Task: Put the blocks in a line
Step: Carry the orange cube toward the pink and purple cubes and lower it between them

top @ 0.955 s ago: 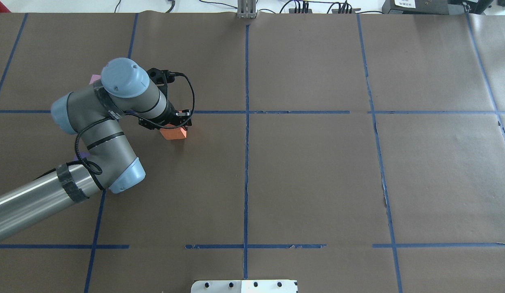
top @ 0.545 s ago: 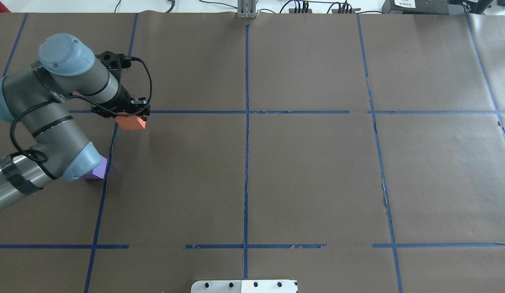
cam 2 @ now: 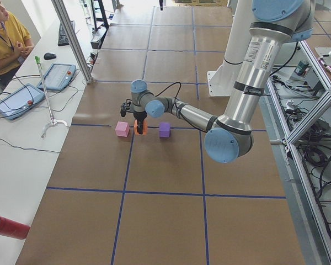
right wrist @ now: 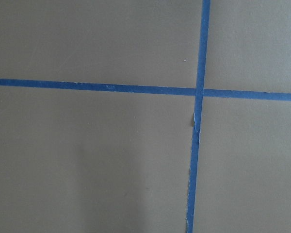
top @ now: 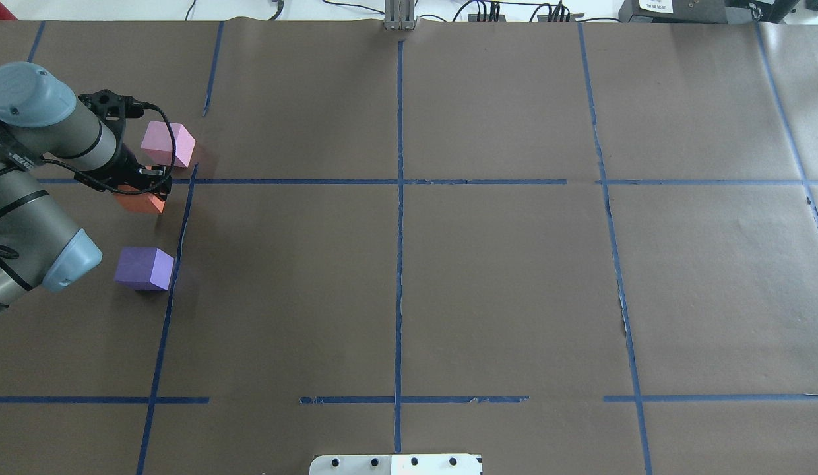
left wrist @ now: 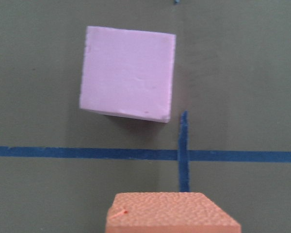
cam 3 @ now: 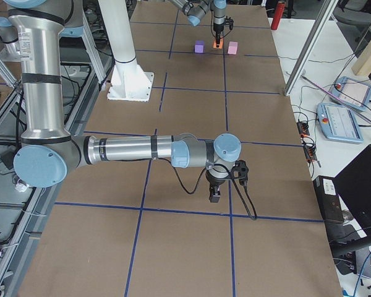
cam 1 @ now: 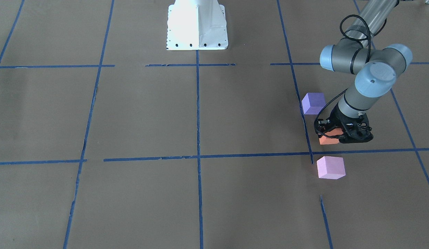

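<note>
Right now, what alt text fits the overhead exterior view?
The left gripper holds an orange foam cube between a pale pink foam cube and a violet-purple foam cube, at the left of a brown table with blue tape lines.

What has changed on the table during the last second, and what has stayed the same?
The left pincer, still shut on the orange block, has carried it toward the robot's left. The block is now between the pink block and the purple block. Nothing was let go. Those two blocks stayed in place.
</note>
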`<control>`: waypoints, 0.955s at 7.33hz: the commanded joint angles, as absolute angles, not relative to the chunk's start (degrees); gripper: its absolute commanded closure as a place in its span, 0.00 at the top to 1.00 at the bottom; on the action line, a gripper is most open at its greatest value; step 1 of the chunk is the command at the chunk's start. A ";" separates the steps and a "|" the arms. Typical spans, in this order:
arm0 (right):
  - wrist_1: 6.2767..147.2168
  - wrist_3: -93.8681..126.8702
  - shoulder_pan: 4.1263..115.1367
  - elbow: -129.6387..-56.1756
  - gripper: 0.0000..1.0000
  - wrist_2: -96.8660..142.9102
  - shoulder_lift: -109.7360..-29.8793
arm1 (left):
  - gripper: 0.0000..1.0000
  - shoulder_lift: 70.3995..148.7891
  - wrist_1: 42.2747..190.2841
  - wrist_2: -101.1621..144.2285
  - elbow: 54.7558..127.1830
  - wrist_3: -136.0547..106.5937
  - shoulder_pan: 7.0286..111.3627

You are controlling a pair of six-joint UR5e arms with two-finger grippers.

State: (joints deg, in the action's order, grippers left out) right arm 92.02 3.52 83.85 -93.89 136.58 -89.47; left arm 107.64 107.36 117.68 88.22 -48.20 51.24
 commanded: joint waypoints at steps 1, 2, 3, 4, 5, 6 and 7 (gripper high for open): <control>92.02 3.52 83.85 -93.87 1.00 136.58 -89.47 | 0.23 107.75 111.00 117.77 85.52 -47.90 51.07; 92.02 3.52 83.85 -93.87 1.00 136.58 -89.47 | 0.24 107.67 111.09 119.69 85.43 -47.73 51.06; 92.02 3.52 83.85 -93.87 1.00 136.58 -89.47 | 0.24 107.58 111.18 121.01 85.69 -47.72 51.06; 92.02 3.52 83.85 -93.87 1.00 136.58 -89.47 | 0.24 107.40 111.27 121.72 86.39 -47.72 51.06; 92.02 3.52 83.85 -93.87 1.00 136.58 -89.47 | 0.26 107.32 112.31 122.86 85.96 -47.72 51.06; 92.02 3.52 83.85 -93.87 1.00 136.58 -89.47 | 0.50 107.31 113.46 122.96 85.52 -47.90 50.98; 92.02 3.52 83.85 -93.95 1.00 136.58 -89.47 | 0.86 107.40 113.64 122.96 85.43 -48.16 50.89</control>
